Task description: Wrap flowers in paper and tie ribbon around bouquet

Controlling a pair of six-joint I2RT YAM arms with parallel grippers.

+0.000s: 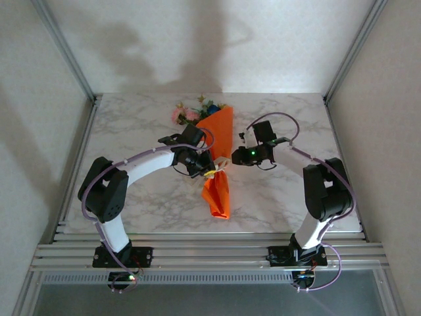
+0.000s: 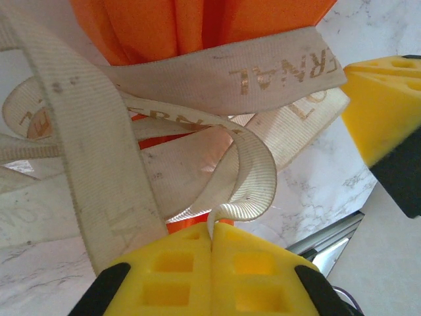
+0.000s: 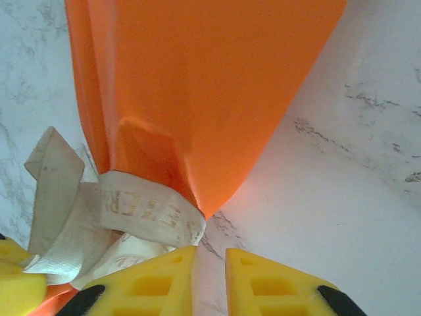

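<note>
The bouquet (image 1: 220,135) lies on the marble table (image 1: 131,131), an orange paper (image 3: 210,79) cone with the flowers (image 1: 189,113) at its far end and a flared tail toward the arms. The cream ribbon (image 2: 223,69) is looped around its narrow waist (image 1: 217,168). My left gripper (image 2: 212,227) is at the waist's left side, shut on a fold of the ribbon. My right gripper (image 3: 210,253) is at the waist's right side, its jaws a little open over bare table. A ribbon end (image 3: 148,214) lies just past its left finger.
Metal frame posts (image 1: 72,59) and plain walls enclose the table on the left, right and back. An aluminium rail (image 1: 210,250) runs along the near edge by both arm bases. Bare marble lies on both sides of the bouquet.
</note>
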